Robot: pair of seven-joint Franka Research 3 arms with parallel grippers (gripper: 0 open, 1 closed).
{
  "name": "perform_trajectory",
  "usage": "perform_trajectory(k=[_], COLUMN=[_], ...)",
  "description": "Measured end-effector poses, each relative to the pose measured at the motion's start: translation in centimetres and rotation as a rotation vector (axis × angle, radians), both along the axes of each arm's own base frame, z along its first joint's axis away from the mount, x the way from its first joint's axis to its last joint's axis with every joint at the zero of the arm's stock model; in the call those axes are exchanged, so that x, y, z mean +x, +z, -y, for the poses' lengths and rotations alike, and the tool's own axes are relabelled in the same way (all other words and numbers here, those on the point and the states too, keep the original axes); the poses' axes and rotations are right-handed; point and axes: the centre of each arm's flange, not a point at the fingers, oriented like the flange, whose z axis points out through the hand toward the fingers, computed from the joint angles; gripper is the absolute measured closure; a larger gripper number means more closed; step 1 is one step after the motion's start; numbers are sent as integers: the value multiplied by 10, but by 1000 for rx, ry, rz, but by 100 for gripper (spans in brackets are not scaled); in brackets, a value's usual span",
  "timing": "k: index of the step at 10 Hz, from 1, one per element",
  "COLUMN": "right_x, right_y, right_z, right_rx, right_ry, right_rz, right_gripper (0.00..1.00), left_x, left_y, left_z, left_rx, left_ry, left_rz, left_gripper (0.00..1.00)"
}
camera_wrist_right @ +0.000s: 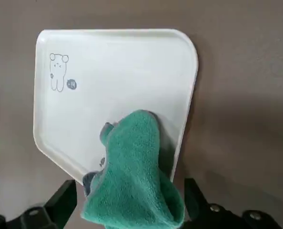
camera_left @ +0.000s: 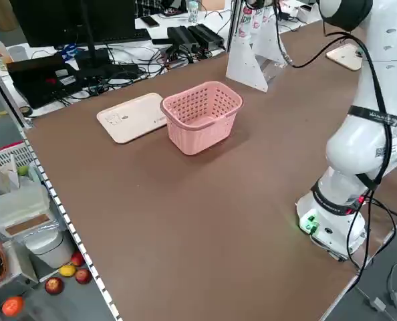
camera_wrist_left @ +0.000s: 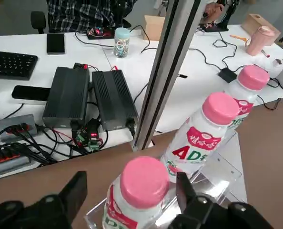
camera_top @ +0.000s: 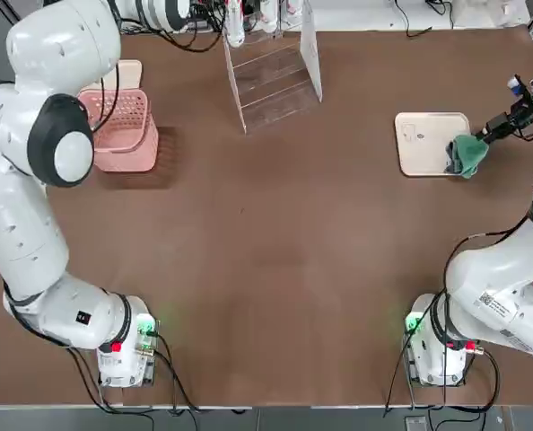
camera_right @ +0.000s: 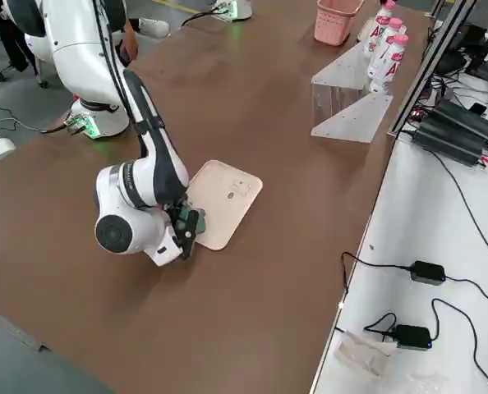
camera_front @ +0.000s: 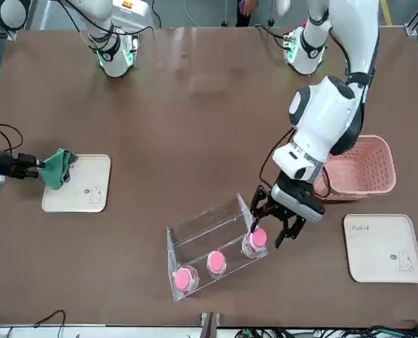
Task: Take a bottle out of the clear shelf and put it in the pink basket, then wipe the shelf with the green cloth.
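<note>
The left gripper (camera_front: 271, 224) is standing open above the nearest bottle (camera_front: 255, 240), its fingers clear of the pink cap. This bottle is sitting in the shelf (camera_front: 209, 243) with two others. The right gripper (camera_top: 478, 139) is open at the cloth (camera_top: 467, 154) over a cream tray (camera_top: 423, 142). The basket (camera_top: 123, 130) is sitting beside the shelf.

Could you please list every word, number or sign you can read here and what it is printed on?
"AD": red and green letters on the label of the middle bottle in the clear shelf.
Characters above it: too blurred to read.
Bear drawing with tiny text on the cream tray: unreadable.
</note>
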Motion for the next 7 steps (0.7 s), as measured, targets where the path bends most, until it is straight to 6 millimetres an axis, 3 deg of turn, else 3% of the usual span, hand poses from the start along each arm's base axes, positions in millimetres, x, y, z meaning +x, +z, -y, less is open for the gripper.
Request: perform_trajectory(k=[4,7], right_x=[-2,-4], right_y=[-2,-18], right_z=[-5,-12], right_rx=[31,61], right_ry=[-9,-8], right_rz=[-23,-51], right_gripper=[0,3], left_x=[-1,-1], left_y=[-13,-12], left_z=[11,11], left_rx=[12,43], left_ry=[-16,-31], left_rz=[52,70], left_gripper=[25,30])
